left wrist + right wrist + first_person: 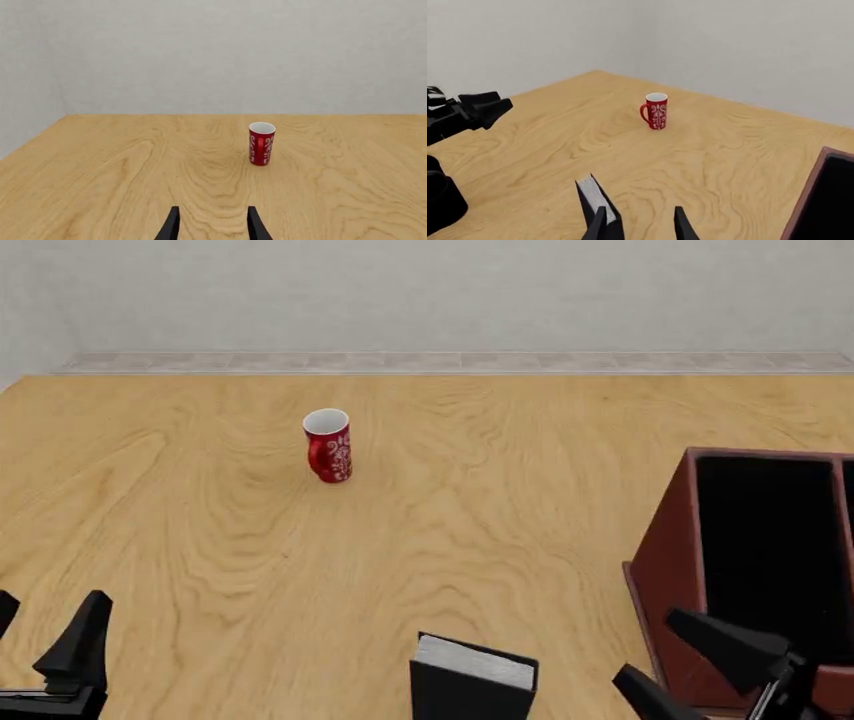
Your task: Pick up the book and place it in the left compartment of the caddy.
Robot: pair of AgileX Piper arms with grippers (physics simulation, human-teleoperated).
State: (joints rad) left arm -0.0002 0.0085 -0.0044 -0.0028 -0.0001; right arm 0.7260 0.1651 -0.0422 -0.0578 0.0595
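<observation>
The black book stands upright at the table's near edge, its white-grey page edges facing up; it also shows in the right wrist view. The reddish-brown caddy stands to its right, with the black left compartment open at the top. My right gripper is open and empty, between the book and the caddy's near-left corner; in its own view the book stands just beyond one finger. My left gripper is open and empty at the near left, far from the book.
A red-and-white patterned mug stands upright in the far middle-left; it also shows in the left wrist view and the right wrist view. The left arm shows in the right wrist view. A wall rises behind the table.
</observation>
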